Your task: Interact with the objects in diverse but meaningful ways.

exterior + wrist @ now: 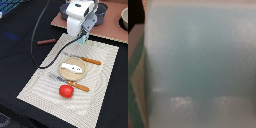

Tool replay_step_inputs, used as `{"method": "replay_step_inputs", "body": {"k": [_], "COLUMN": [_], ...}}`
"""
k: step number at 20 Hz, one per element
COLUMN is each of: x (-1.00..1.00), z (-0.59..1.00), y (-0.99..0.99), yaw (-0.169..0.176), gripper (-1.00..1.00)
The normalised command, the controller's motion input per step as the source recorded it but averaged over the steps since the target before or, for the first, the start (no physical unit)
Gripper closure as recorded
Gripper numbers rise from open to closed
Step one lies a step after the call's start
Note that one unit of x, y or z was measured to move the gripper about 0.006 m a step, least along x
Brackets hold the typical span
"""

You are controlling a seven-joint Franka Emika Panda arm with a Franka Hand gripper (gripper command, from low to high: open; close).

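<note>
On the dark worktop point(15, 45) lies a pale woven placemat point(102, 75), and most of the small things sit on it; a round wooden plate point(64, 73) lies near the middle of the mat with a white oblong piece point(73, 67) lying across it; a red tomato point(65, 90) rests on the mat just beside the plate, on the side nearer the camera; a wooden-handled fork point(91, 61) lies along the plate's far side and a wooden-handled knife point(80, 87) runs just beside the tomato, its metal end reaching toward the exterior view's left; a dark brown sausage-like stick point(46, 41) lies off the mat on the bare worktop, at the exterior view's left, well apart from the rest. Behind the mat a brown board point(111, 31) carries a grey pot point(102, 13), partly hidden by the arm, and a pale bowl point(124, 19) is cut by the frame's edge at the exterior view's right. The white arm point(80, 15) stands over the mat's far edge, and a black cable point(36, 35) loops from it down across the worktop onto the mat; the tool point(83, 39) hangs low at that far edge, near the fork's handle end; whether it is spread or closed I cannot tell, since its fingers are too small and blurred in the exterior view. The wrist view is filled by a blurred pale blue-green surface point(198, 60), too close to name; only a dark patch and a green-and-tan edge show at the left margin.
</note>
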Motion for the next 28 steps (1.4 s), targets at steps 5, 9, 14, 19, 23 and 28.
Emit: {"method": "replay_step_inputs", "body": {"k": [5, 9, 14, 19, 23, 28], "x": [0.24, 0.16, 0.05, -0.53, -0.9, -0.89], "z": [0.04, 0.47, 0.52, 0.34, -0.05, -0.26], "y": [0.16, 0.23, 0.24, 0.08, -0.01, -0.13], "yaw": [-0.008, -0.007, 0.0, 0.072, 0.113, 0.094], "gripper": [-1.0, -1.0, -1.0, -1.0, -1.0, -1.0]}}
